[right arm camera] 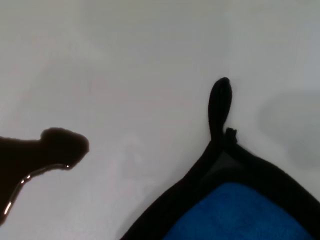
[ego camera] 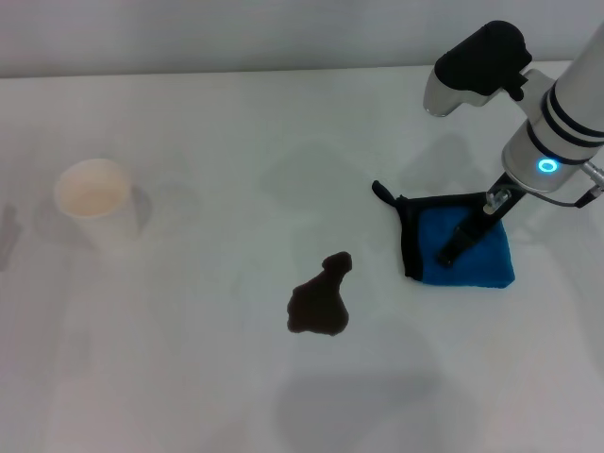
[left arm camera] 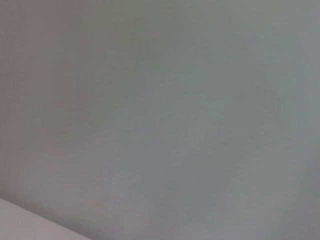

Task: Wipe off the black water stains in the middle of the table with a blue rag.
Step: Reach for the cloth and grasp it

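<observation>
place: bare test or lab-style setup | evidence: plain white matte desk [ego camera: 189, 377] filling the view | blank pale wall [ego camera: 236, 33] behind | only props: paper cup [ego camera: 92, 198], blue rag and dark spill, no household furnishings

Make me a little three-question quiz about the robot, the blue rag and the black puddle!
1. True or false: the blue rag already covers the black water stains.
2. Which gripper is over the rag? A) left gripper B) right gripper
3. Fill in: a white ____ stands on the table, on the robot's left side.

Key: 1. False, the rag lies apart from the stain, on its right. 2. B, with its fingers down at the cloth. 3. cup.
</observation>
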### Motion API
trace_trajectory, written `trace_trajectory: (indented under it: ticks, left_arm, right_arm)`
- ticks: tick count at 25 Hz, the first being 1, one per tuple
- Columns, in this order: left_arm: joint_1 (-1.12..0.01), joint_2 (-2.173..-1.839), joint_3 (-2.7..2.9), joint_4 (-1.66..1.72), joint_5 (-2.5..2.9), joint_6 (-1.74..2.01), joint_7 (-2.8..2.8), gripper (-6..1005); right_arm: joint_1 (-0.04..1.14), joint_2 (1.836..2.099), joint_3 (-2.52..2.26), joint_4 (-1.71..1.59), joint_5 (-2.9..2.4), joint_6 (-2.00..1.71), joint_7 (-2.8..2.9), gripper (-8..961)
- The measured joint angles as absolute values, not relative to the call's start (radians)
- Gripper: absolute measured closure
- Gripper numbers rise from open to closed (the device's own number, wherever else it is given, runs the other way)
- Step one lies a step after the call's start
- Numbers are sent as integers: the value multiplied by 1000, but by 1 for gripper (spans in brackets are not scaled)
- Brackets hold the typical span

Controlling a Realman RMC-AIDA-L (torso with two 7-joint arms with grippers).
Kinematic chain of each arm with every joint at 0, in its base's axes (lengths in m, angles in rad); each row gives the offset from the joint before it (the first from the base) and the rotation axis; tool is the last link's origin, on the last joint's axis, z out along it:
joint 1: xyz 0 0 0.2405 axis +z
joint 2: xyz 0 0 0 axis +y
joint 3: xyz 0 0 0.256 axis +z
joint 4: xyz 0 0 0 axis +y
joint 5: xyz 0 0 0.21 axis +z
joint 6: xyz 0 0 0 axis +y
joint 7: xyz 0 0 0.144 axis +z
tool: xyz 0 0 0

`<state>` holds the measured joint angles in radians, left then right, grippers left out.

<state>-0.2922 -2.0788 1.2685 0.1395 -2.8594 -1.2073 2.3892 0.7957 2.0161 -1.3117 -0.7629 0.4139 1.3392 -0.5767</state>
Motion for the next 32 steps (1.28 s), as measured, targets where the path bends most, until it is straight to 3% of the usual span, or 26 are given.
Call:
trace_trajectory:
  ticks: [15, 20, 25, 32]
  left_arm:
    - [-288, -2080, 1269, 140, -2859, -1218, 2388, 108]
    - [-287, -2080, 1269, 140, -2858, -1219, 2388, 109]
    - [-287, -2080, 1269, 140, -2858, -1220, 2388, 109]
    - [-287, -2080, 1269, 140, -2855, -1220, 2388, 109]
  right_arm:
    - [785, 2016, -1307, -802, 413, 1378, -558, 128]
    - [786, 2014, -1307, -806, 412, 1379, -559, 197]
    - [784, 2013, -1304, -810, 413, 1377, -561, 395]
    - [782, 2014, -1309, -800, 413, 1364, -565, 567]
